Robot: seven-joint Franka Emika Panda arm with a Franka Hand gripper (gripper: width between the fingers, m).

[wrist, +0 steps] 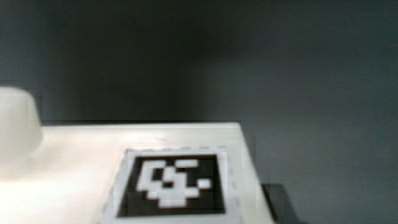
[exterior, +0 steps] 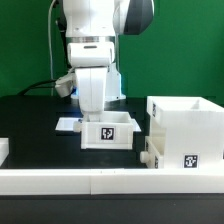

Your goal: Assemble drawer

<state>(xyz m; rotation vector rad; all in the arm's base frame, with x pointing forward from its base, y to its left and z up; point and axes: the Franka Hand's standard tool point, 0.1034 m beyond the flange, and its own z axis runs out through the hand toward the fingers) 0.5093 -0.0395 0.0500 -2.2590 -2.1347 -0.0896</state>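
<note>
The arm stood upright, wrist pointing straight down, its gripper (exterior: 93, 108) sunk at the back of a small tray (exterior: 108, 132), probably to seat or grasp it; whether the fingers were closed I could not tell. The tall housing (exterior: 185, 130) waited just beside, toward the exterior view's right

Arm vertical, wrist pointing straight down, 12 to 6 o'clock. Gripper (exterior: 99, 113) low; fingers hidden, jaw state not discernible.
</note>
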